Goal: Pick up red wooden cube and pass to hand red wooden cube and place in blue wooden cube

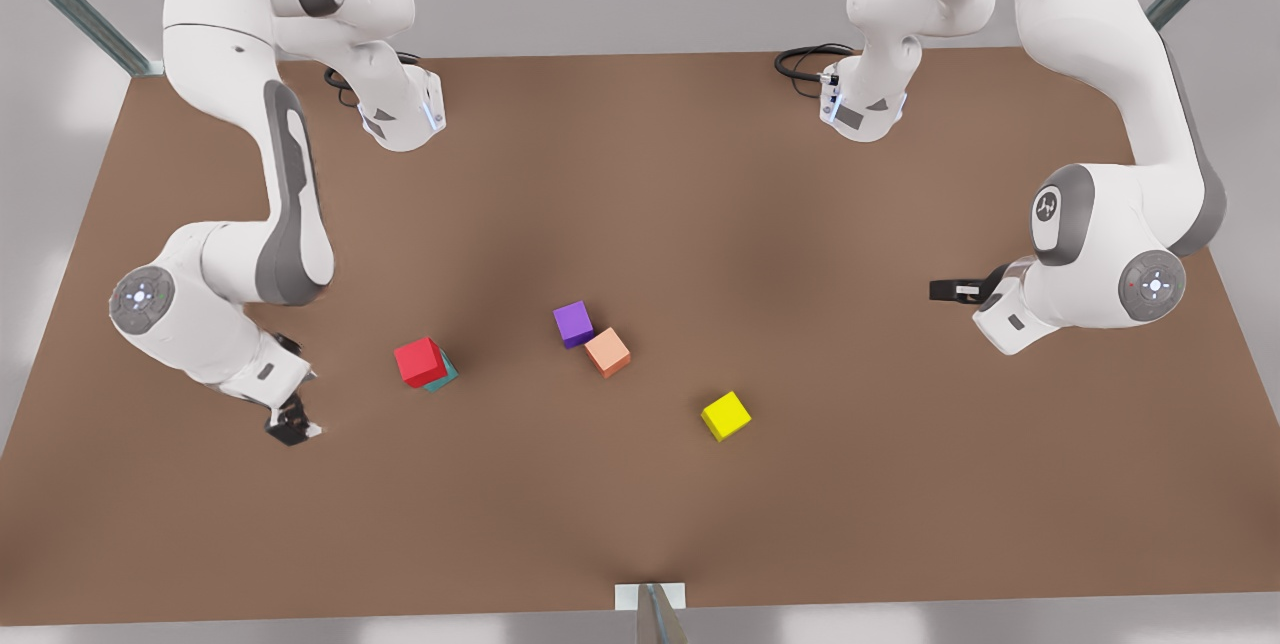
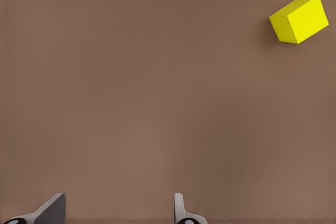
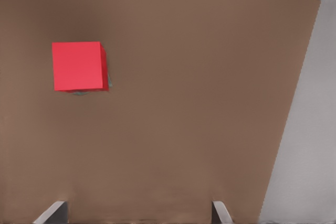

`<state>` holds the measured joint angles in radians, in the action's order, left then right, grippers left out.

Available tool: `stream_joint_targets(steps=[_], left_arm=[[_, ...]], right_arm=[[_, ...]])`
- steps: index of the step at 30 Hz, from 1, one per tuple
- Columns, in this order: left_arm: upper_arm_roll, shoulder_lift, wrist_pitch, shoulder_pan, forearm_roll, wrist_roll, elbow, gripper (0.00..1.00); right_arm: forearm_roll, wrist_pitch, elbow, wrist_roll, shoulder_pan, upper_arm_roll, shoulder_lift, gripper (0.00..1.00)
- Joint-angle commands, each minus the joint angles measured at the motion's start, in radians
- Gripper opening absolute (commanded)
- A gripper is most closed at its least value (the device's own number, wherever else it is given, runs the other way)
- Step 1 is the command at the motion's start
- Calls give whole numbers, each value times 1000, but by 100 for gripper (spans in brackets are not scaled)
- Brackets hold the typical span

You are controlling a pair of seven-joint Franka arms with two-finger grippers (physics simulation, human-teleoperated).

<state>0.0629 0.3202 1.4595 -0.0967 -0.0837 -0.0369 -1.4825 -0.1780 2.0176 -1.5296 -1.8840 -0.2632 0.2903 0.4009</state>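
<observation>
Brown desk (image 1: 640, 174) with three loose cubes. Purple cube (image 1: 573, 323) near the middle, touching the pale orange cube (image 1: 607, 352) at its right and nearer side. Yellow cube (image 1: 726, 415) apart from both, farther right and nearer the front edge, resting flat, turned askew to the desk's edges.

Red wooden cube (image 1: 419, 361) sits atop the blue wooden cube (image 1: 443, 376), hiding all but a teal sliver at its four o'clock edge. Both arms run off the front view's top at its left and right parts.
</observation>
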Motion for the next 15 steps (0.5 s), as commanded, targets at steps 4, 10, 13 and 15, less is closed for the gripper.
stream_joint_targets(steps=[4,10,13,15], left_arm=[[0,-1,-2,0,1,0,1,100],[0,-10,-44,6,2,-1,5,100],[0,-9,-56,5,1,2,7,100],[0,-4,-51,5,1,0,7,100]], right_arm=[[141,-625,200,1720,45,32,-4,100],[207,-778,89,1987,122,-69,-326,100],[215,-746,48,1979,124,-69,-360,100],[215,-735,46,1974,124,-69,-361,100]])
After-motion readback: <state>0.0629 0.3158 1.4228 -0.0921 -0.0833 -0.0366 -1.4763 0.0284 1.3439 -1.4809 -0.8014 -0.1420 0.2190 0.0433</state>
